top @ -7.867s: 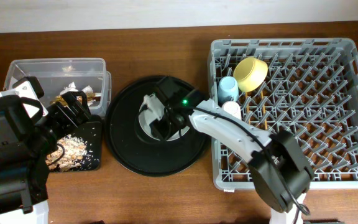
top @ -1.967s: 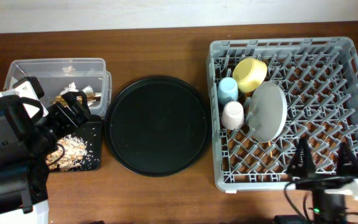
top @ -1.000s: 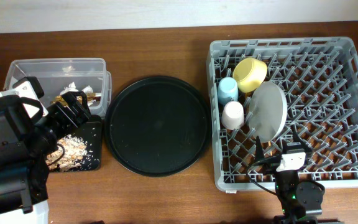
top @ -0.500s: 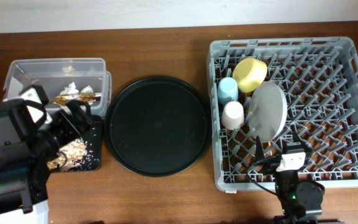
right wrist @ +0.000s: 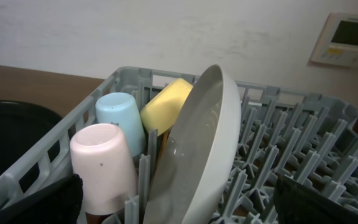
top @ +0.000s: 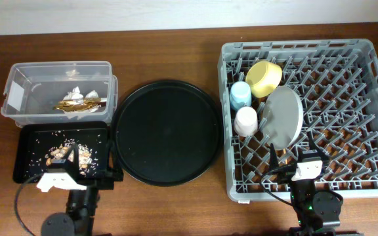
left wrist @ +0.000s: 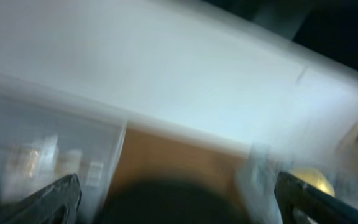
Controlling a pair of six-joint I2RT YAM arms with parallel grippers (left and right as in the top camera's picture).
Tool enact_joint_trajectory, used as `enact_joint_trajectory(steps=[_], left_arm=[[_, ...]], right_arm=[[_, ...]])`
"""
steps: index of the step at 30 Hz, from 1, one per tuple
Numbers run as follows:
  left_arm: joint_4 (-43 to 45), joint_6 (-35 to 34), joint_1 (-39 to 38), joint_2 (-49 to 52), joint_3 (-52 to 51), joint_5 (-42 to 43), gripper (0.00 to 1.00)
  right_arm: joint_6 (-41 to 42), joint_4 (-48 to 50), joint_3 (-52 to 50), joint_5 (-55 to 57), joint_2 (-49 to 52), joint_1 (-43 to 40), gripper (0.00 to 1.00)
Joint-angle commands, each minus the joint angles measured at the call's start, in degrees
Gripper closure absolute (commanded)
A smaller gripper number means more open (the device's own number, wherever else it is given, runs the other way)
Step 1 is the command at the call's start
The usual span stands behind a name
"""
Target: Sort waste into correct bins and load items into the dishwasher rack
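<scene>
The job looked all but finished. In the clear tub [top: 25, 73] lay the crumpled tissue [top: 76, 92] and the gold-brown wrapper [top: 77, 103], while the crumbly food scraps [top: 61, 152] were scattered over the floor of the shallow black tray [top: 25, 172] just in front of it. In the dishwasher rack [top: 366, 46], the yellow bowl [top: 265, 77] was tipped on its side near the far left corner. The blue cup [top: 240, 95] and pink cup [top: 246, 120] stood mouth-down beside it, and the grey-green plate [top: 282, 117] was propped on edge between the pegs, close against the pink cup. The chopsticks could not be made out for certain among the pegs, so whether they were loaded remains open. Otherwise nothing of the task seemed left outside, since the large round black tray [top: 166, 131] between bins and rack carried nothing. The left pincer [left wrist: 178, 190] was released, its tips far apart and nothing between them, though that wrist view was badly blurred. The right pincer [right wrist: 176, 196] was likewise spread wide and gripped nothing, facing the plate from the near edge of the rack. The tabletop [top: 176, 46] was dark brown wood with a visible grain. Behind it ran a pale, roughly plastered wall bearing a small control panel [right wrist: 347, 37].
</scene>
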Motion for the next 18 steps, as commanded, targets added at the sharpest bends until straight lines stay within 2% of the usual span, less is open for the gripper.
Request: enact_joint_trajectory(steps=[1, 5, 7, 11, 14, 15, 18], left_arm=[[11.89, 0.92, -0.92, -2.05, -8.92, -1.01, 0.01], [14.88, 1.01, -1.03, -2.14, -14.58, -2.01, 0.01], [14.62, 4.17, -2.14, -2.14, -16.85, -3.5, 0.01], [4.09, 5.03, -5.38, -2.75, -17.51, -13.44, 0.01], [3.04, 20.02, -7.76, -3.72, -17.51, -14.73, 0.01], [3.04, 22.6, -8.24, -3.91, -17.51, -14.73, 0.01], [3.04, 23.39, -8.33, -4.0, -17.53, -14.69, 0.01]], right_arm=[[-0.2, -0.2, -0.31, -0.55, -0.37, 0.28, 0.01], [-0.2, -0.2, -0.31, -0.55, -0.37, 0.28, 0.02], [-0.2, -0.2, -0.31, -0.55, -0.37, 0.28, 0.02], [-0.2, -0.2, -0.31, -0.52, -0.37, 0.28, 0.02], [-0.2, -0.2, -0.31, -0.52, -0.37, 0.28, 0.02], [-0.2, -0.2, -0.31, -0.55, -0.37, 0.28, 0.02], [-0.2, -0.2, -0.31, -0.55, -0.37, 0.28, 0.02]])
